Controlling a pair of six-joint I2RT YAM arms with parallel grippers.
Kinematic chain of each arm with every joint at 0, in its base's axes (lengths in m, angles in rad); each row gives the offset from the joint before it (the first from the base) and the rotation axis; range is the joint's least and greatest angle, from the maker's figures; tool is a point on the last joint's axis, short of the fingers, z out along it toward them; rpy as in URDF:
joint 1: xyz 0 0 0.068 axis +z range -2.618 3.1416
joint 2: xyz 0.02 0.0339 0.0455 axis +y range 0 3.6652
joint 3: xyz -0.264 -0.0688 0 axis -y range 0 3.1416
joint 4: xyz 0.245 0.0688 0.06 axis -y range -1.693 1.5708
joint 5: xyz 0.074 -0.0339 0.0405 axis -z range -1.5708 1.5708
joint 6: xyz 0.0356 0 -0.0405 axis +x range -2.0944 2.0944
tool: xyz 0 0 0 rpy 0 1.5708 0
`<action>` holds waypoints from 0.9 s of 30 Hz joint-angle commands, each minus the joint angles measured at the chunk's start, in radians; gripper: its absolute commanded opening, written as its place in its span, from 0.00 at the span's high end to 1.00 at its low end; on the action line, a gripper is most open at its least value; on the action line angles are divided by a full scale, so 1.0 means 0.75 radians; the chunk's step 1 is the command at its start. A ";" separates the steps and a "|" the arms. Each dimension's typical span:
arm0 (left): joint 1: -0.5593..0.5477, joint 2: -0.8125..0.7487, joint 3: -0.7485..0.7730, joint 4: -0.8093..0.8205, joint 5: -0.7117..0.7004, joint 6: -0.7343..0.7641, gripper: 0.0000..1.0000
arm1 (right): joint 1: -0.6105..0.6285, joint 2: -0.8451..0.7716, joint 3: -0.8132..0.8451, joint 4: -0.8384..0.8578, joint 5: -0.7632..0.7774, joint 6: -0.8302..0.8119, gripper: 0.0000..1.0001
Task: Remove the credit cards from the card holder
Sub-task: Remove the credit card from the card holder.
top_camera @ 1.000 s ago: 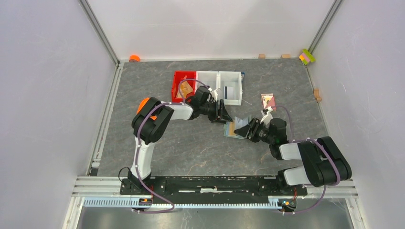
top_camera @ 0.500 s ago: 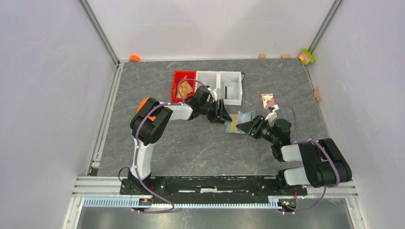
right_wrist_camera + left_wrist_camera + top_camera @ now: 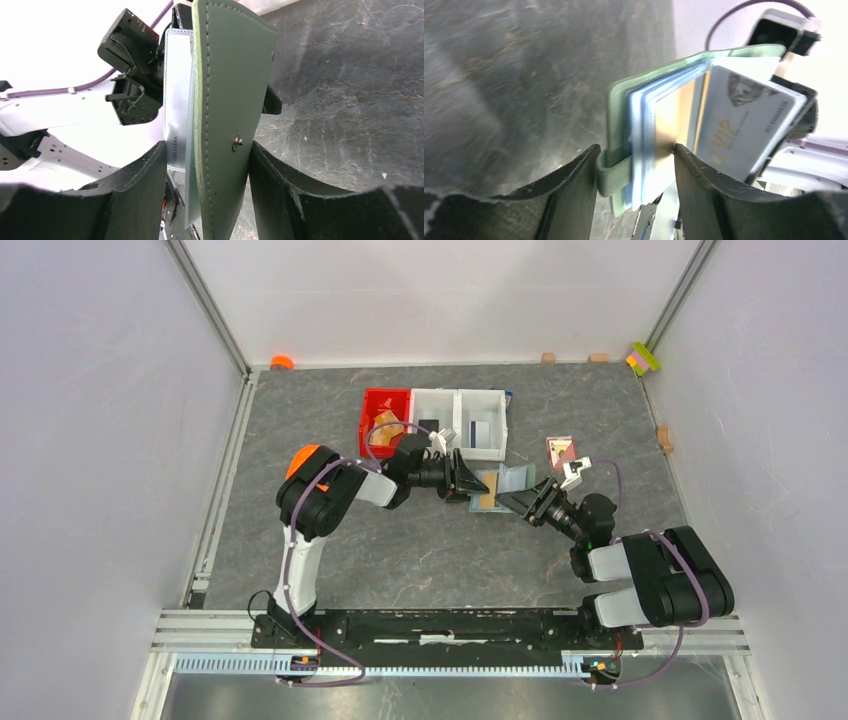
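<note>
The sage-green card holder (image 3: 505,480) hangs open above the table between my two grippers. My left gripper (image 3: 477,483) is shut on one half: its jaws (image 3: 636,150) pinch the green tab, the pale blue pockets and the edge of a tan-gold credit card (image 3: 669,120). A grey-white VIP card (image 3: 744,125) sticks out of the far pocket. My right gripper (image 3: 520,502) is shut on the other half. Between its fingers (image 3: 207,145) are the green cover (image 3: 225,75) with a snap stud and a silver card (image 3: 176,100).
A red bin (image 3: 385,410) and white bins (image 3: 460,420) stand just behind the left gripper. A pink square item (image 3: 561,451) lies right of the holder. An orange object (image 3: 281,362) and coloured blocks (image 3: 643,358) sit by the back wall.
The holder has risen and shifted toward the back, and it has spread wider. My right gripper rose. The left jaws widened slightly.
</note>
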 commanded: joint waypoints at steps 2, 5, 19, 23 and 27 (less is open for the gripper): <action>0.005 0.056 -0.024 0.563 0.129 -0.316 0.46 | -0.004 0.008 0.003 0.200 -0.061 0.061 0.65; 0.011 0.076 -0.036 0.708 0.136 -0.393 0.65 | -0.005 0.000 0.012 0.143 -0.070 0.026 0.64; 0.042 -0.125 -0.071 0.051 -0.070 0.114 0.96 | -0.008 -0.276 0.380 -1.260 0.527 -0.881 0.28; 0.041 -0.167 -0.057 -0.123 -0.146 0.241 0.97 | -0.007 -0.274 0.434 -1.403 0.694 -0.962 0.24; 0.040 -0.159 -0.044 -0.142 -0.143 0.258 0.97 | -0.006 -0.305 0.424 -1.388 0.625 -1.016 0.27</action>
